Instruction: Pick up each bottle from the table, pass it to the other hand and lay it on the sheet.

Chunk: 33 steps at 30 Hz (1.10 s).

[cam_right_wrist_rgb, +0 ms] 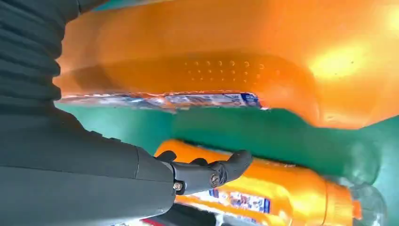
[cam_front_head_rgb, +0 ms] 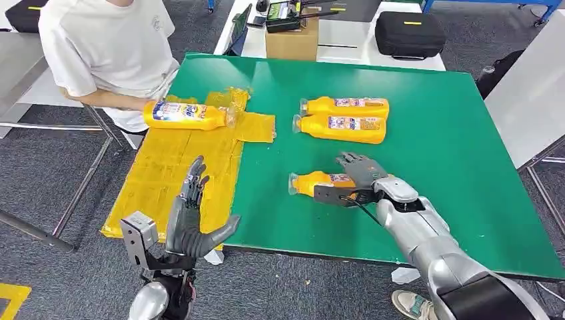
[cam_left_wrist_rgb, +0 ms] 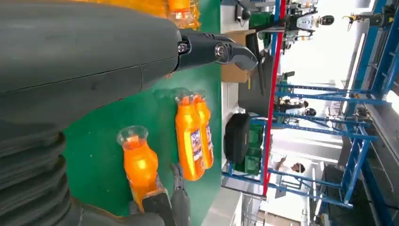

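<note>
Three orange bottles lie on the green table point(cam_front_head_rgb: 453, 153). Two lie side by side at the far middle point(cam_front_head_rgb: 346, 107) point(cam_front_head_rgb: 343, 128), also in the left wrist view point(cam_left_wrist_rgb: 193, 136). The third bottle point(cam_front_head_rgb: 313, 183) point(cam_left_wrist_rgb: 139, 162) point(cam_right_wrist_rgb: 226, 56) lies nearer, and my right hand point(cam_front_head_rgb: 360, 179) point(cam_right_wrist_rgb: 94, 179) reaches around its body, fingers over the far side and thumb point(cam_right_wrist_rgb: 211, 172) on the near side, a gap showing between fingers and bottle. Another bottle point(cam_front_head_rgb: 186, 115) lies on the yellow sheet point(cam_front_head_rgb: 173, 173). My left hand point(cam_front_head_rgb: 193, 217) point(cam_left_wrist_rgb: 94, 70) hovers open over the sheet's near part.
A person in a white shirt point(cam_front_head_rgb: 106, 47) sits at the far left, one arm close to the bottle on the sheet. Behind the green table stand a cardboard box point(cam_front_head_rgb: 292, 40) and a black case point(cam_front_head_rgb: 408, 33). The sheet hangs over the table's left edge.
</note>
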Motion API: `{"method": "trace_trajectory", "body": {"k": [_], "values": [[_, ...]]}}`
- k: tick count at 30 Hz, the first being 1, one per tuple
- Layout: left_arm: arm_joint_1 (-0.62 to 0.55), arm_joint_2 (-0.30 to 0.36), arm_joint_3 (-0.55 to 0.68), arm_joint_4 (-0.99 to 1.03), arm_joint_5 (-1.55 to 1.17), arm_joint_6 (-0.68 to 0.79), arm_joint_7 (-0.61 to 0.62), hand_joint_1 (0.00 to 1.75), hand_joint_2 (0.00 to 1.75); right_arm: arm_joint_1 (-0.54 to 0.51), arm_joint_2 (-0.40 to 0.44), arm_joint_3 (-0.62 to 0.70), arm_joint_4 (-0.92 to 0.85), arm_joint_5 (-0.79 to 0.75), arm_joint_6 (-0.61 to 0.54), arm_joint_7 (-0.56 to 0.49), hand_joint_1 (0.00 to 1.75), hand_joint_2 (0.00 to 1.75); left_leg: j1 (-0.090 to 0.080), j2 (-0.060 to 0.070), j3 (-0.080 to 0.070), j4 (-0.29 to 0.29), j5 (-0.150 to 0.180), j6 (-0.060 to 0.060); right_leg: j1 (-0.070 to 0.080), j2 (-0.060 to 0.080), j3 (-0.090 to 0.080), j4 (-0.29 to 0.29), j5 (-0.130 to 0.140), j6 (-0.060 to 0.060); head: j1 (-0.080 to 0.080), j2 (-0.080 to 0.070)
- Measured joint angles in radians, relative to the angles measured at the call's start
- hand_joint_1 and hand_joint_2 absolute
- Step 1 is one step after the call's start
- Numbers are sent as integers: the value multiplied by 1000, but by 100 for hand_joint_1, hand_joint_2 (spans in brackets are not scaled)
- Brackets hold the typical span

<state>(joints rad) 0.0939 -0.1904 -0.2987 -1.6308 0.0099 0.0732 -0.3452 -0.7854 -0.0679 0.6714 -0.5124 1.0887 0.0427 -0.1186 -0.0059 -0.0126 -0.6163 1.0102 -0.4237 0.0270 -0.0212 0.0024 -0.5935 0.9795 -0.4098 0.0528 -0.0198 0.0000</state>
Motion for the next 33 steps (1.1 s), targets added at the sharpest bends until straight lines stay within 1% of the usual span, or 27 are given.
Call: {"method": "trace_trajectory", "body": {"k": [4,7,13,16,19,22,25,27,33], "values": [[16,-2,13,-21,-15,-2,0,0,175,16,-39,33,-76,1,-1,56,0,175,0,-2,0,0,0,0,0,-1,0,0,0,0,0,0],[28,-3,24,-40,-31,-2,-6,0,175,45,-86,51,-161,-24,12,84,0,175,0,-2,-1,0,0,0,0,-1,0,0,0,0,0,0],[40,-3,35,-64,-36,-6,-13,0,175,107,-169,60,-285,-120,41,72,0,175,0,-2,-1,0,-1,0,0,-1,0,-1,0,0,0,0],[45,-3,38,-73,-35,-10,-14,0,175,165,-212,57,-350,-167,37,54,0,175,0,-3,-1,0,-1,0,0,-2,0,-1,0,0,0,0],[53,-2,39,-78,-37,-8,-14,0,175,261,-243,39,-414,-204,-10,34,0,175,0,-3,-1,0,-1,0,0,-2,0,-1,-1,0,0,0],[62,-1,39,-78,-51,6,-10,0,175,366,-254,2,-473,-221,-77,12,0,175,0,-3,-1,0,-2,0,0,-2,0,-1,-1,0,0,0],[62,0,37,-78,-59,18,-6,0,175,430,-254,-37,-516,-225,-101,0,0,175,0,-2,0,0,-3,-1,0,-2,-1,-1,-1,0,0,0],[62,0,37,-78,-63,25,-5,0,175,454,-251,-60,-530,-220,-110,-9,0,175,0,-2,0,0,-3,-1,0,-2,0,-1,-1,0,0,0],[60,0,32,-78,-73,37,-6,0,175,472,-230,-93,-533,-84,-170,-5,0,175,0,-2,1,0,-2,0,0,-2,1,-1,-1,0,0,0]]}}
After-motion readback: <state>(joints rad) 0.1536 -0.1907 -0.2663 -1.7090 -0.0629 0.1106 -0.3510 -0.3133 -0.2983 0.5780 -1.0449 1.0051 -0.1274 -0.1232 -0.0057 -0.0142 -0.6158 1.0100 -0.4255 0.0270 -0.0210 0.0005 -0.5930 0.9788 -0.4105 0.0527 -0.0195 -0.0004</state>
